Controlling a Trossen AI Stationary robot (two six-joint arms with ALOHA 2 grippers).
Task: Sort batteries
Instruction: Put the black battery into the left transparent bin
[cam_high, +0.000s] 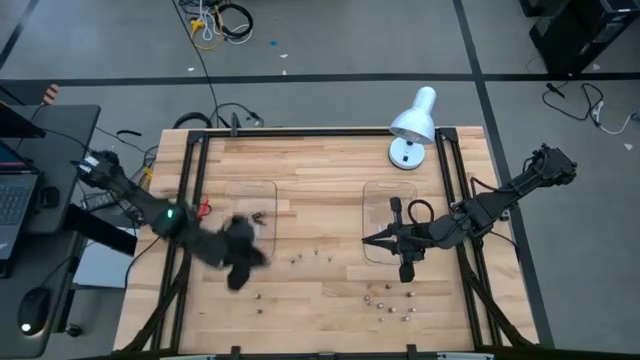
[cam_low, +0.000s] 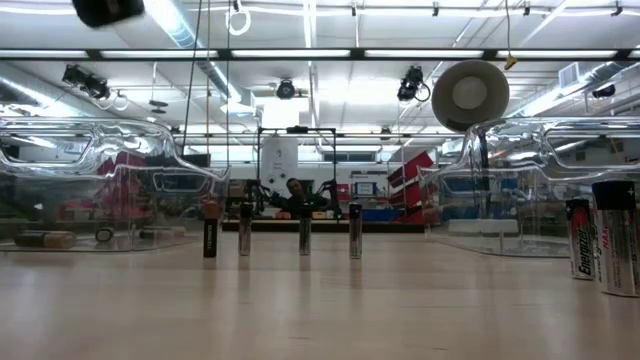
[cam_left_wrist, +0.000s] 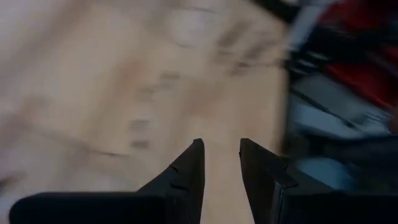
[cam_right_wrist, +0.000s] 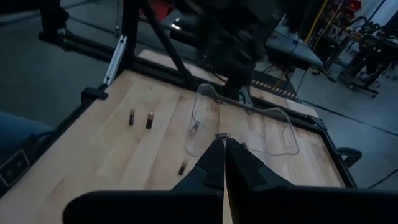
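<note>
batteries (cam_low: 304, 236) upright, long axes vertical

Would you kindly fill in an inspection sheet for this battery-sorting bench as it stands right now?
Surface: wooden table, bare planks between two clear trays, left tray and right tray.
Job's things: batteries scattered loose near the front edge; four stand upright in a row in the low view; a few lie in the left tray.
Clutter: white desk lamp at the back edge.
Grippers: left gripper open, empty, at the left tray's front corner; right gripper shut, empty, by the right tray.
Cables: loose coils on the floor behind.
Surroundings: laptop on a side desk.
</note>
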